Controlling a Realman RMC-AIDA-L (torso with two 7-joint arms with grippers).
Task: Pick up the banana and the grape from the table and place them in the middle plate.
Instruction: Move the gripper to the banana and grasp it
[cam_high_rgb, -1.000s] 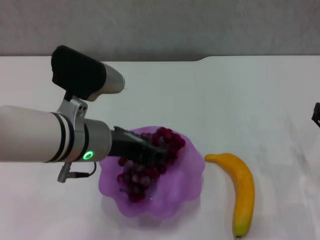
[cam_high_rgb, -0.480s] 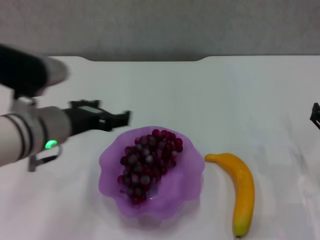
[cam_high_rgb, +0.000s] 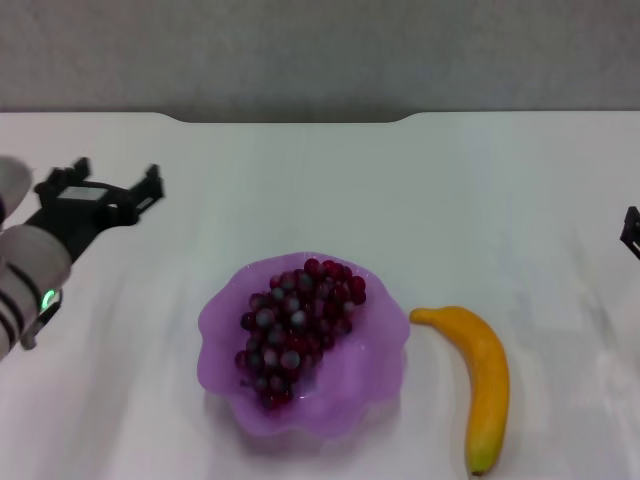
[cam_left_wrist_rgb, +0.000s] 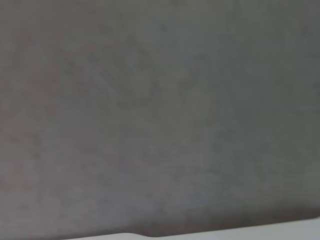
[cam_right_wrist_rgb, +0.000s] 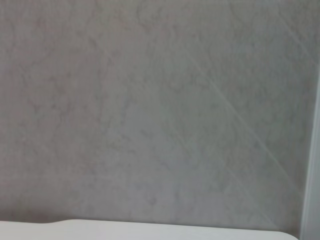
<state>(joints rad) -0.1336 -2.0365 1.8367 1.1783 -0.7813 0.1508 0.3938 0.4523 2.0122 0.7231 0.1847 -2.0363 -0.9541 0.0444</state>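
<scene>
The bunch of dark red and purple grapes (cam_high_rgb: 295, 325) lies inside the translucent purple plate (cam_high_rgb: 385, 365) in the middle of the white table (cam_high_rgb: 400, 190). The yellow banana (cam_high_rgb: 480, 380) lies on the table just right of the plate, its greenish tip toward me. My left gripper (cam_high_rgb: 100, 185) is open and empty at the far left, well away from the plate. Only a dark sliver of my right gripper (cam_high_rgb: 632, 232) shows at the right edge of the head view.
The table's far edge has a notch (cam_high_rgb: 290, 118) against a grey wall. Both wrist views show only the wall and a strip of table edge (cam_right_wrist_rgb: 150, 227).
My left gripper let go of the grapes in the plate, then drew back to the left and away from the plate. The banana and the right arm have not moved.
</scene>
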